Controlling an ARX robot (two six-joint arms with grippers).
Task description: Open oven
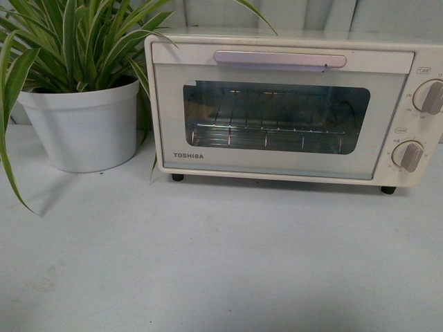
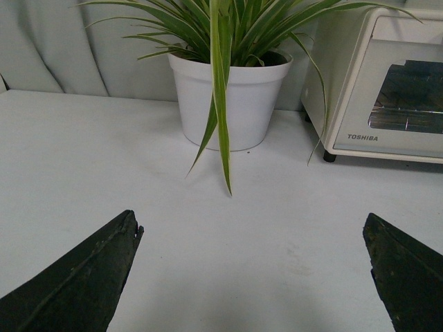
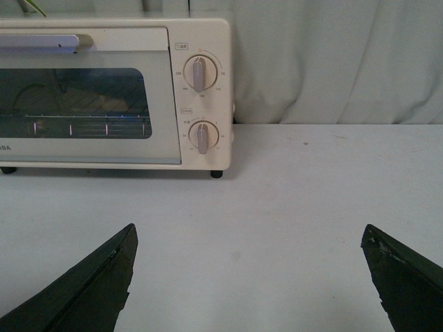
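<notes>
The cream-white TOSHIBA oven (image 1: 277,166) stands at the back of the table with its door shut. Its long bar handle (image 1: 279,59) runs along the top of the door, a wire rack (image 1: 266,135) shows behind the glass, and two round knobs (image 1: 432,97) sit at its right side. Neither arm shows in the front view. My left gripper (image 2: 252,228) is open and empty over bare table, well short of the oven (image 2: 360,104). My right gripper (image 3: 249,235) is open and empty, facing the oven's knob side (image 3: 199,72) from a distance.
A white pot (image 1: 83,128) with a long-leaved green plant (image 1: 76,41) stands just left of the oven, its leaves hanging over the oven's top corner. A pale curtain (image 3: 332,62) hangs behind. The table (image 1: 221,256) is light grey.
</notes>
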